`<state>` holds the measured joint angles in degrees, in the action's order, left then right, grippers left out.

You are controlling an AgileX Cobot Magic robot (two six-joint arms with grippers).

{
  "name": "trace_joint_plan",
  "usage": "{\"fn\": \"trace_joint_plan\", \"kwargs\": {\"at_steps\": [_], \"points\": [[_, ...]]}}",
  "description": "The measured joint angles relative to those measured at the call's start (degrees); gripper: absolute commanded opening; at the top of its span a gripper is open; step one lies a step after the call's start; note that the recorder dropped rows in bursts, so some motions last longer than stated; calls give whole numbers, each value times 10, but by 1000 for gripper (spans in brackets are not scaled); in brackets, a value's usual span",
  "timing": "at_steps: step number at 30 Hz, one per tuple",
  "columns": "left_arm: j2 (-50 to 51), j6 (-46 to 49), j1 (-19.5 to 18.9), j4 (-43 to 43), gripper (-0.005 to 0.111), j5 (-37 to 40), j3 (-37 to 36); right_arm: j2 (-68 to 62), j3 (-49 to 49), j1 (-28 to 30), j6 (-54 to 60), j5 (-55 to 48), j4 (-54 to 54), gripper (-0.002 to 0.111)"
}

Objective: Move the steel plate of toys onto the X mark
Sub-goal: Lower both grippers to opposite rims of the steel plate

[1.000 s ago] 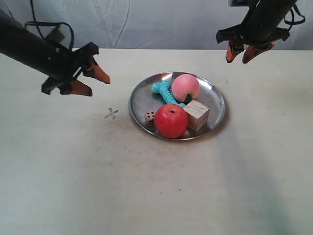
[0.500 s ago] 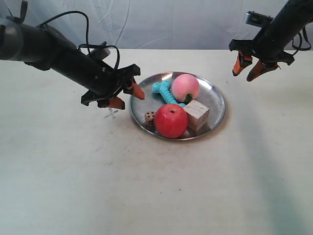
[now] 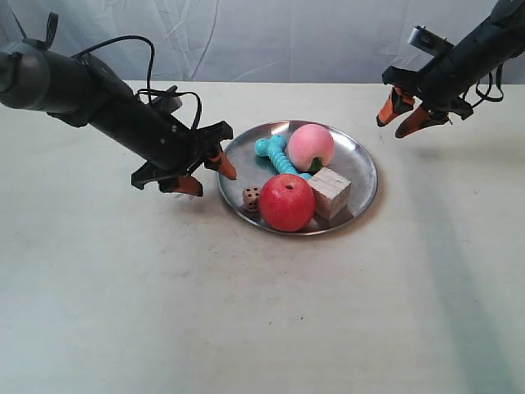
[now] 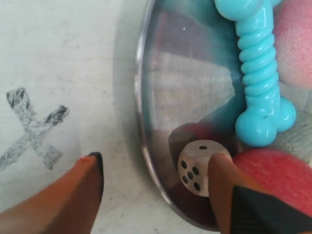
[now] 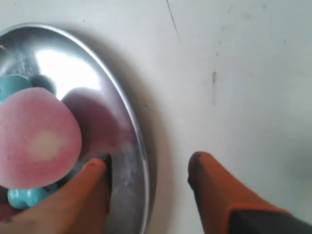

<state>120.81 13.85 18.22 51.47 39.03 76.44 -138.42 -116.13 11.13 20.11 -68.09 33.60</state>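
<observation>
The steel plate (image 3: 358, 167) lies mid-table with a red apple (image 3: 287, 202), pink peach (image 3: 310, 146), turquoise bone (image 3: 275, 153), wooden cube (image 3: 330, 191) and die (image 3: 251, 198) on it. My left gripper (image 3: 207, 176) is open and low at the plate's left rim. In the left wrist view, the left gripper (image 4: 156, 165) straddles the plate (image 4: 185, 87): one finger over the table, the other by the die (image 4: 195, 165). The X mark (image 4: 34, 129) lies just outside the rim; the exterior view hides it. My right gripper (image 3: 394, 123) hangs open, apart from the plate's far right rim (image 5: 68, 73).
A pale cloth backdrop (image 3: 271, 37) closes off the table's far edge. The left arm's black cable (image 3: 156, 86) loops above its wrist. Bare tabletop (image 3: 262, 312) stretches in front of the plate.
The left arm swept right from the table's left side to the plate's left rim and dropped lower, covering the X. The right gripper shifted slightly and tilted toward the plate.
</observation>
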Motion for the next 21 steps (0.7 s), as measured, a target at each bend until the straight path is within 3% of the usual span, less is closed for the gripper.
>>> {"fn": "trace_joint_plan", "kwargs": {"at_steps": [7,21], "points": [[1,-4,0,0,60,-13,0,-69,-90,0,0,-13,14,50],[29,-8,8,14,60,-28,5,-112,-100,-1,9,-17,41,50]]}}
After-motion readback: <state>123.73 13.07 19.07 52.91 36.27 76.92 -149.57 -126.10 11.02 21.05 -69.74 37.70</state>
